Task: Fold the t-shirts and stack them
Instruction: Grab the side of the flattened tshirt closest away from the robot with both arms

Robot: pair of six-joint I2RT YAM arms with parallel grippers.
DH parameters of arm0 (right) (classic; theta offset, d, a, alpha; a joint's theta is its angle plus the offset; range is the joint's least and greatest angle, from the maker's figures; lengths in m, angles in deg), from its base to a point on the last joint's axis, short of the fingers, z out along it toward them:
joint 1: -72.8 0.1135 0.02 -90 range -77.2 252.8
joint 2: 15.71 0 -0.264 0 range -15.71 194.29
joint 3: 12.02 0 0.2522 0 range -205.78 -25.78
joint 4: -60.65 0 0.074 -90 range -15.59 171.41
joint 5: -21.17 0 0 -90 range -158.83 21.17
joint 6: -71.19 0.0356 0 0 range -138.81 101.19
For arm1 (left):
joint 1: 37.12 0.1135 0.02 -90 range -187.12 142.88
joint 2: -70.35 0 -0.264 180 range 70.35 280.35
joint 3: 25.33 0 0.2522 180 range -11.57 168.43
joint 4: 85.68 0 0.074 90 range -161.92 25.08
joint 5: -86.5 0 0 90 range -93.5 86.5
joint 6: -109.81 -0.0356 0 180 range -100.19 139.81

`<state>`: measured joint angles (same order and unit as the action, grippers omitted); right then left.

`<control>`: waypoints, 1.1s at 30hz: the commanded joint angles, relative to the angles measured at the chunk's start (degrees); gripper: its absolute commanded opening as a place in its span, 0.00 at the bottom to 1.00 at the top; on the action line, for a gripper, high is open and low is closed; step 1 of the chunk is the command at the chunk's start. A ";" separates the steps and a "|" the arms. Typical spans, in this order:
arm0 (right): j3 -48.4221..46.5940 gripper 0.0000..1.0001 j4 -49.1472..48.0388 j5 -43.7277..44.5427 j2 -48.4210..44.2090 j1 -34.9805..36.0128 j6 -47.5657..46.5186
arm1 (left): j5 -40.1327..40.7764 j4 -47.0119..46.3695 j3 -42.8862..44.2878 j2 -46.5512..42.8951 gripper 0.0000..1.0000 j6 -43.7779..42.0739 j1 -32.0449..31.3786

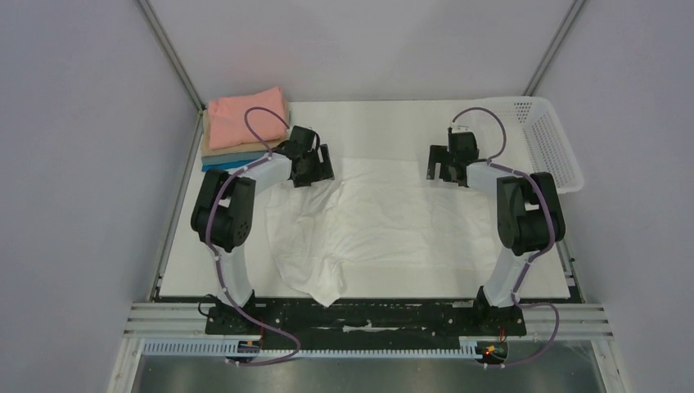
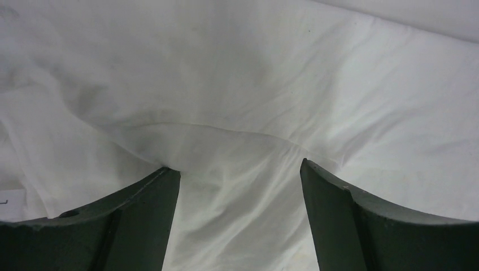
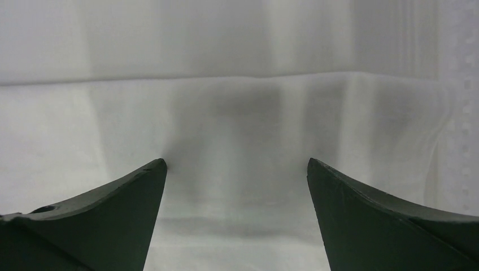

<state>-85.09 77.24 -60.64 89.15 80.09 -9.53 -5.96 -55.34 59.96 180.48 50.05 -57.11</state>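
The white t-shirt [image 1: 360,229] lies spread over the middle of the surface [image 1: 385,123], fairly flat on its right half and heavily wrinkled on its left, where a bunched flap runs down to the near edge. The left hand [image 1: 315,168] sits low over the shirt's far left part, released, jaws wide apart; in its wrist view the two dark fingers [image 2: 141,220] frame a raised fold of white cloth, and nothing is pinched between them. The right hand [image 1: 446,168] is at the shirt's far right part, also released with jaws spread wide, and its wrist view shows smooth white cloth below the gap and no grasp. In the far left corner stands a stack of folded t-shirts [image 1: 245,123], salmon pink on top, tan under it and blue at the bottom. A white mesh basket [image 1: 548,139] sits at the far right corner, apart from the shirt.
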 commanded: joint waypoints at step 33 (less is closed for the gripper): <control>25.97 0.98 -0.73 5.33 -41.82 13.17 -1.22 | 28.26 31.24 -29.88 -48.30 0.82 25.65 -51.92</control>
<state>-62.43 77.11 -57.65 53.46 93.51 -12.18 14.06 -36.87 31.81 134.95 61.70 -99.43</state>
